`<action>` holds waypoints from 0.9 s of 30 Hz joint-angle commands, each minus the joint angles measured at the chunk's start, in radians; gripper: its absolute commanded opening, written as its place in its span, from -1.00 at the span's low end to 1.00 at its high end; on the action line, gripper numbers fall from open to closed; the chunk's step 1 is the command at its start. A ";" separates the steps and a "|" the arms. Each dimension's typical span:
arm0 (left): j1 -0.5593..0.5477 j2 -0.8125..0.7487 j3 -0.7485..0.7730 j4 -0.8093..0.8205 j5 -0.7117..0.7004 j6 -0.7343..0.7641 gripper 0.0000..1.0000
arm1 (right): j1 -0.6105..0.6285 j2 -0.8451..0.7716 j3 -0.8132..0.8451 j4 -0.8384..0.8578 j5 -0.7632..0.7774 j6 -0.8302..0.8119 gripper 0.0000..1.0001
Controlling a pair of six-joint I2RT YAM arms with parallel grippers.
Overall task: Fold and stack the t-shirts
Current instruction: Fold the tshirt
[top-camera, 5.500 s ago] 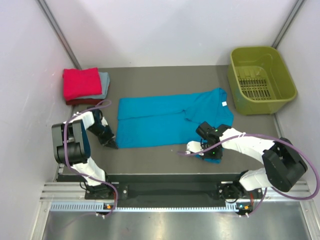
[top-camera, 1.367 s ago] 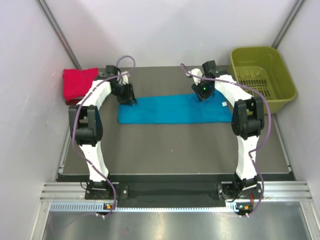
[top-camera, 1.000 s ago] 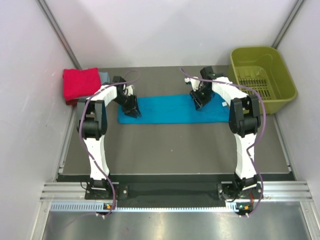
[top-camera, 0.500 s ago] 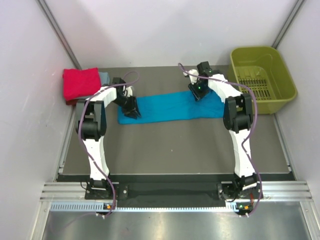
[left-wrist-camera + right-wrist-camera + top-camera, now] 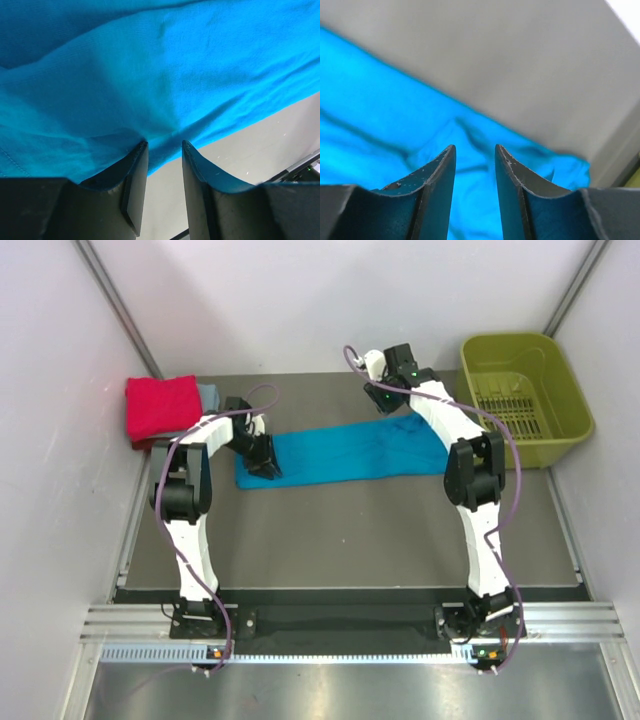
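Observation:
The teal-blue t-shirt [image 5: 350,450] lies folded lengthwise into a long strip across the middle of the table. My left gripper [image 5: 264,464] sits low at the strip's left end, open. In the left wrist view its tips [image 5: 164,142] rest at the near edge of the shirt [image 5: 150,75], with bare table between the jaws. My right gripper [image 5: 384,402] hangs above the strip's far edge, open and empty. The shirt [image 5: 395,125] shows below it in the right wrist view [image 5: 475,146]. A folded red t-shirt [image 5: 160,405] lies on a pale grey-blue one [image 5: 208,396] at the far left.
An olive-green plastic basket [image 5: 520,390] stands at the back right corner. White walls close in the dark table [image 5: 350,530] on three sides. The arm bases and a metal rail [image 5: 340,635] run along the near edge.
The right gripper has lifted off the shirt and drawn back toward the far wall, a little leftward, opening slightly. The left gripper has stayed at the strip's left end.

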 commanded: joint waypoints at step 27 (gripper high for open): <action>0.003 -0.002 -0.007 -0.019 -0.088 0.004 -0.17 | -0.064 -0.078 -0.200 0.017 0.169 -0.154 -0.24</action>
